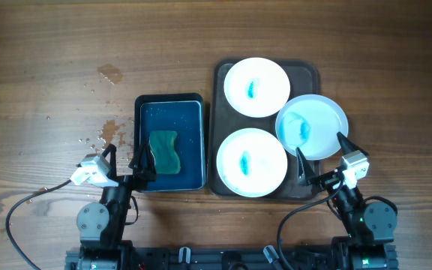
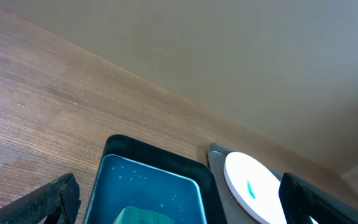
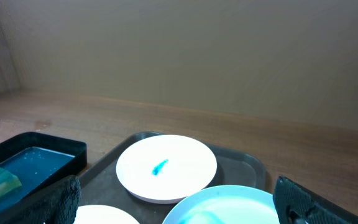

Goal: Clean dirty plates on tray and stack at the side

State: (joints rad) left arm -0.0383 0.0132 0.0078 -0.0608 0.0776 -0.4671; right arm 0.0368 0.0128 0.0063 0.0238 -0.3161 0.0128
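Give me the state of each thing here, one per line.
Far plate: blue smear, on tray.
Near plate: blue smear, on tray.
Right plate: smeared, overhanging tray's edge.
Basin: filled with water.
Sponge: in basin.
Left claw: open, empty.
Right claw: open, empty.

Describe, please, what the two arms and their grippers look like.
Both arms are black, with round grey joint housings near the base. The left gripper and right gripper each have two dark tapering fingers and a white camera block behind them. A black cable loops from each arm.
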